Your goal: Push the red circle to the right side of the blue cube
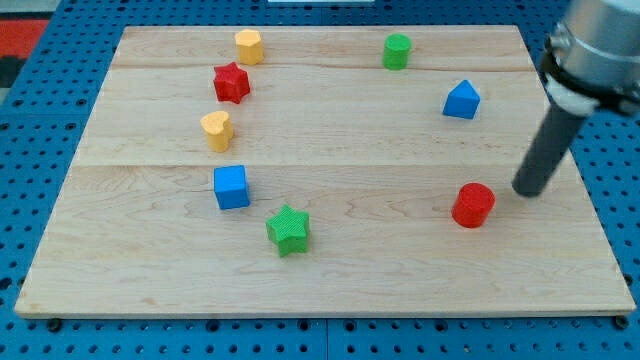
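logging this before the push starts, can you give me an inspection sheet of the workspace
surface: wooden board, pale planks, lying on a blue pegboard.
job's things: red circle near the view's right; blue cube far off at the view's left, the two well apart.
clutter: green star just below-right of the cube; yellow heart, red star, yellow block, green cylinder, a second blue block with a peaked top.
grippers: none; my tip is just right of the red circle, slightly above it in the view, a small gap between.
cables: nothing seen.
surroundings: a red patch at the view's top left.
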